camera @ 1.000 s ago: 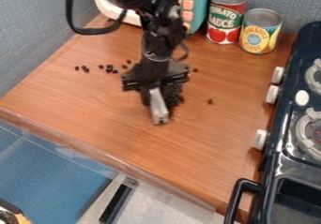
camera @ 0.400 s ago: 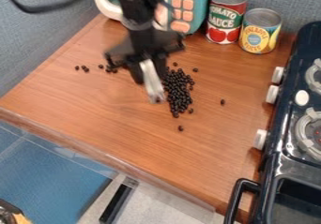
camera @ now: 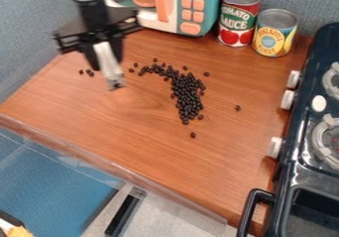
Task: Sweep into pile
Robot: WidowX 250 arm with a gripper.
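Note:
My gripper (camera: 109, 65) hangs over the left part of the wooden counter, left of the black beans, with a pale, narrow piece (camera: 108, 64) between or in front of its fingers. Most of the beans (camera: 188, 96) form a long cluster near the middle of the counter, with a thinner trail curving off its top toward the left. Loose beans lie around it: one at the right (camera: 238, 107), one below (camera: 193, 135) and a few at the far left (camera: 88, 72), beside the gripper.
A toy microwave (camera: 179, 5) stands at the back. Beside it are a red tomato can (camera: 238, 17) and a yellow pineapple can (camera: 273, 33). The dark stove (camera: 308, 147) borders the right side; the counter's front edge (camera: 106, 162) slants across the lower left.
The gripper has moved left and toward the back, off the beans. The cluster and its upper-left trail are uncovered, and the loose bean at the right has shifted slightly rightward.

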